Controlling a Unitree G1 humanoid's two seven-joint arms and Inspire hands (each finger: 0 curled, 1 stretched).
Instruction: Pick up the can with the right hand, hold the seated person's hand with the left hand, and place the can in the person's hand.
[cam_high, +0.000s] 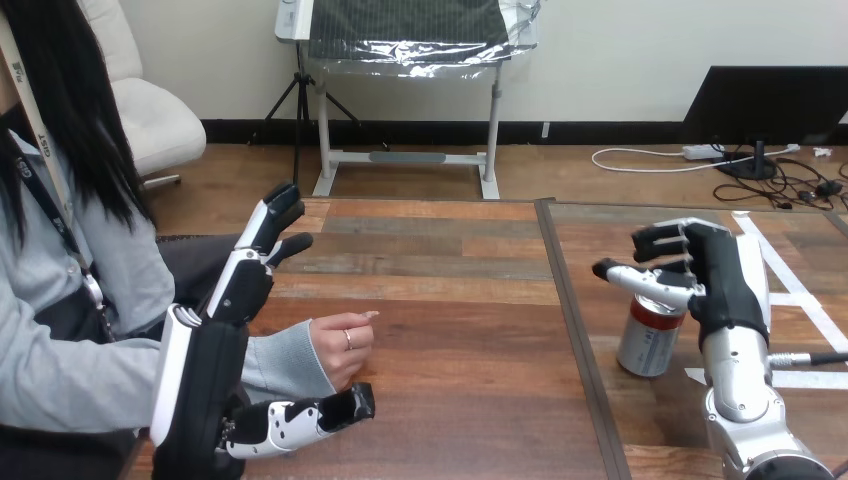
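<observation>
A silver can (650, 340) stands upright on the table at the right. My right hand (725, 285) is at its upper part, thumb across the near rim and curled fingers behind it, not closed round the can. At the left, the person's hand (340, 345) rests loosely curled on the table. My left hand (235, 290) is open about their wrist: straight fingers (275, 215) rise on the far side and the thumb (310, 415) lies on the near side. It is not closed on the wrist.
A dark seam (575, 330) runs front to back between two wooden table tops (460, 300). White tape strips (790, 285) mark the right top beside the can. The person sits at the left edge.
</observation>
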